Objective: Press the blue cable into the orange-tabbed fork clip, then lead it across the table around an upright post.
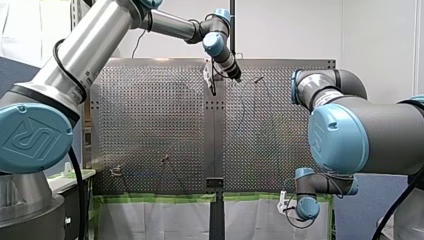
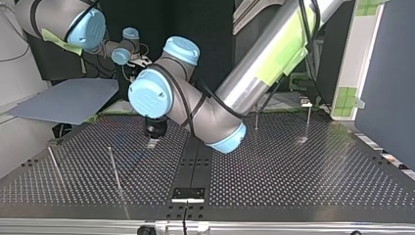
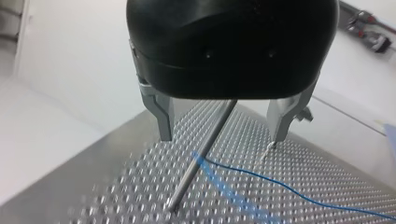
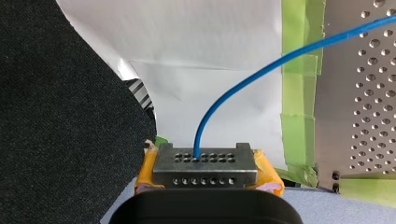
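Two grippers checked. Front view: left gripper (image 1: 236, 76) hovered over table (image 1: 150, 120). Left wrist view: fingers apart, astride a post (image 3: 201, 156), cable (image 3: 280, 184) beside it (not yet wrapped). Right wrist view: right gripper (image 4: 205, 165) clamped the cable; slack risked slipping off.

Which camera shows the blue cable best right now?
Right wrist view: the thin blue cable runs unobstructed from my right end effector toward the perforated metal table. Left wrist view shows a stretch lying on the table beside a slim metal upright post. Front view gives only faint lines; top view, nothing I can make out.
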Robot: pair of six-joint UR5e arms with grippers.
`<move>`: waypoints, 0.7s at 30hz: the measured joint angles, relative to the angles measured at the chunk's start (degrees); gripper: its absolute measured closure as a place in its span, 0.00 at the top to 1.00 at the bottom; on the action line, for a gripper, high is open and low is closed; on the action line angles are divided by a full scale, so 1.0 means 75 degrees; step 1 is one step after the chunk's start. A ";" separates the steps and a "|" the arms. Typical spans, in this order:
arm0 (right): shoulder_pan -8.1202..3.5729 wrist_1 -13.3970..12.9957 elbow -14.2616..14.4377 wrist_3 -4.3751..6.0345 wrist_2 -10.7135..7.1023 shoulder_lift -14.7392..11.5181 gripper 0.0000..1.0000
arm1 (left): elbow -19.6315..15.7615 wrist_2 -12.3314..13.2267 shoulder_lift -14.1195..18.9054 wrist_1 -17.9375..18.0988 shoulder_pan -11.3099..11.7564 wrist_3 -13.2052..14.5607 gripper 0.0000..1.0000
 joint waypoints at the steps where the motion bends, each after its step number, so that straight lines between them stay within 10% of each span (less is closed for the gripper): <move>1: 0.0000 0.0001 -0.0002 -0.0002 -0.0001 -0.0001 0.00 | 0.0001 0.0002 0.0008 0.0009 -0.0033 0.0073 0.98; 21: 0.0007 0.0039 -0.0006 -0.0020 -0.0004 -0.0003 0.00 | 0.0001 0.0832 0.0022 0.0428 -0.0387 0.1632 0.98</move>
